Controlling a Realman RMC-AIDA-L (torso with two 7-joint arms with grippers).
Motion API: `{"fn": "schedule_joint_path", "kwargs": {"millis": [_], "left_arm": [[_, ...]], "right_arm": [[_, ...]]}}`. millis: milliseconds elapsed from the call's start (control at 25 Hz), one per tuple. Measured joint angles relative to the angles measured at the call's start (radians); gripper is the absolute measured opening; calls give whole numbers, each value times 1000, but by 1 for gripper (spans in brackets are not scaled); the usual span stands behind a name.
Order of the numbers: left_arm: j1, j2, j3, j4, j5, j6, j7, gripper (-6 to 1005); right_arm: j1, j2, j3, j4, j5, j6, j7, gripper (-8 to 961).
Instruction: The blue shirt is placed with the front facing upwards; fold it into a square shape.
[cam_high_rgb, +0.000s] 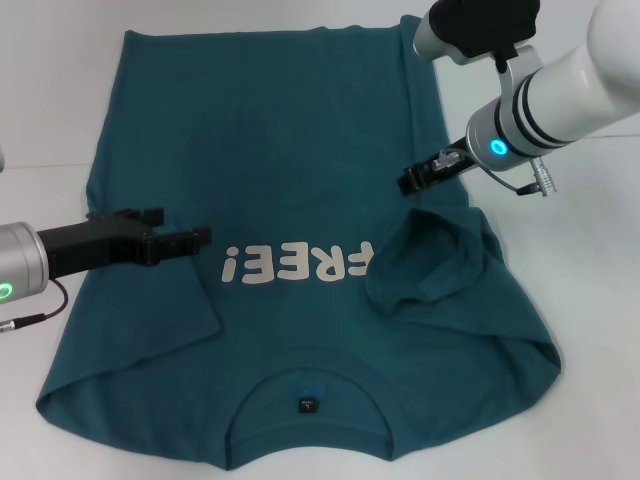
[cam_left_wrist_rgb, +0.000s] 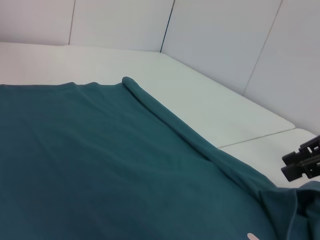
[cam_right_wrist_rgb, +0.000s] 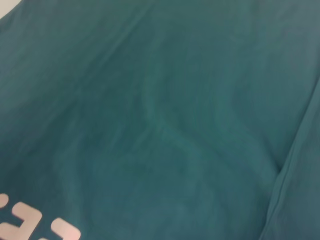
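The blue shirt lies flat on the white desk, front up, its round neck nearest the robot and its hem at the far edge. The cloth is a soft, matt teal cotton with shallow ripples running through it. The off-white "FREE!" print crosses the chest in chunky block letters, and a small dark label sits inside the ribbed collar. On the robot's right, the sleeve is turned inward onto the body, forming a rounded, puffy lobe with a curved fold edge; the long side edge beyond it is rolled into a soft ridge. On the robot's left, the sleeve lies flat with a straight seam.

The left claw, black and angular, hovers over the shirt's left side, its slim fingers wide apart with nothing between them. The right claw hangs above the folded sleeve, dark fingers half open and empty.
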Motion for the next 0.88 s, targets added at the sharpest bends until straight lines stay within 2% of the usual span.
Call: {"fn": "schedule_joint_path", "kwargs": {"millis": [240,440,560,680,840,880], "left_arm": [[1,1,-2,0,0,0,2,888],[1,2,-1,-1,0,0,2,887],[1,0,-3,-1,0,0,2,887],[2,-1,-4,-1,0,0,-1,887],[5,-3,-7,-1,0,0,-4,887],[6,-3,-7,-1,0,0,-5,887]], "right_arm": [[2,-8,0,-22,-5,-11,-6,420],[-41,-14,-1,-157,-5,-151,-95,422],[-81,-9,-5,-250,-5,-233,-145,423],[-109,-5,-24,-289,-10,-281,-185,424],[-133,-3,-71,-290,-35,-283,-193,526],[-133,-3,-71,-290,-35,-283,-193,526]]}}
